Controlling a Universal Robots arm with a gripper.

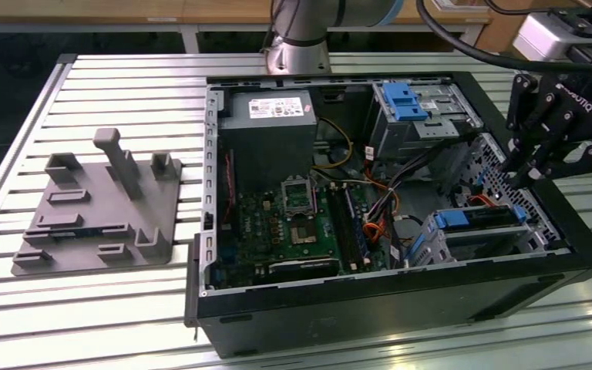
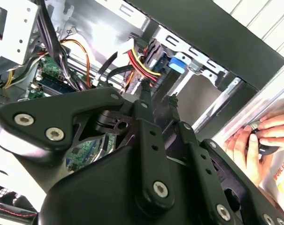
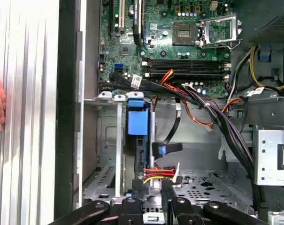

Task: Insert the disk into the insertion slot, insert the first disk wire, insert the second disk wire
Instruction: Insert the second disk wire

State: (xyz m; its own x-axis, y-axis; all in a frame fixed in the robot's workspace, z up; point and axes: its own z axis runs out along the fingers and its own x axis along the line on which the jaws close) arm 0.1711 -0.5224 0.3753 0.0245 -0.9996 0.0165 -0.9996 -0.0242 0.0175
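The computer case [image 1: 378, 308] lies open on the slatted metal bench [image 1: 121, 77], with its green circuit board [image 1: 286, 223] facing up. The disk [image 1: 478, 218] already sits in the insertion slot [image 1: 461, 245], at the corner of the case on the exterior view's right. In the first wrist view the disk [image 3: 137, 123] shows edge-on by its blue frame, lodged between the perforated metal walls of the slot [image 3: 106, 140]. The second wrist view shows the same blue frame [image 2: 178, 63] at the mouth of the slot [image 2: 203, 93].

The gripper [image 1: 526, 176] hangs over that corner of the case, just above the slot. In both wrist views its fingers are part open with nothing between them; beyond the tips lies a disk wire [image 3: 158, 174], a bundle of red, yellow and black strands. The bundle [image 2: 141, 65] runs beyond the fingertips [image 2: 144, 89] to a white connector. The plug lies just beside the disk's rear end; I cannot tell whether it touches.

A person's hand [image 2: 259, 140] rests outside the case wall, near the slot corner. A grey fixture plate [image 1: 101, 208] stands on the bench at the exterior view's left, well apart from the case.
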